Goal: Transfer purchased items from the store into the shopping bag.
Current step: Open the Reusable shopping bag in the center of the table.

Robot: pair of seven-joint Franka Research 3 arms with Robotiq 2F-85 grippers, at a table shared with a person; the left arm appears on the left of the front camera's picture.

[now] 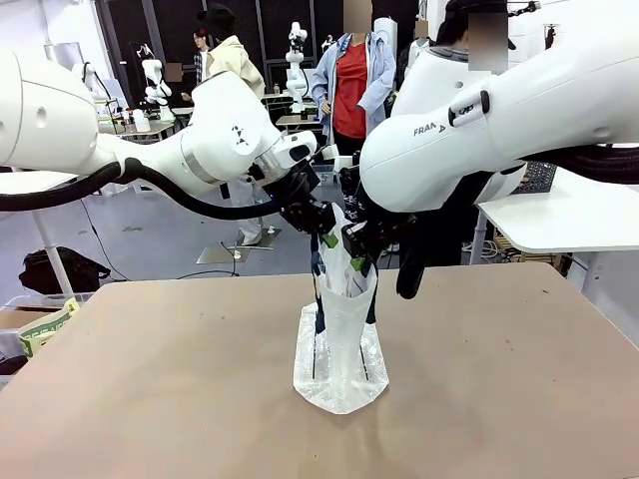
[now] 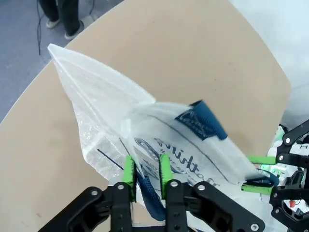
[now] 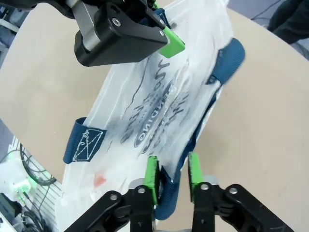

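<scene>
The shopping bag (image 1: 339, 359) stands on the bench (image 1: 150, 399), the left fingers (image 2: 164, 170) closing on one navy handle (image 2: 150, 200), the right fingers (image 3: 152, 176) on the other. I'd say they're about to hold its mouth up for loading.

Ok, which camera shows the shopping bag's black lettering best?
The right wrist view: the lettering runs across the shopping bag's facing side, somewhat blurred. The left wrist view catches one script word; the front view shows the bag upright, print unreadable.

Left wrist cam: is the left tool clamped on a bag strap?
Not yet, the left tool is closing on a navy strap of the shopping bag between its pads.
</scene>
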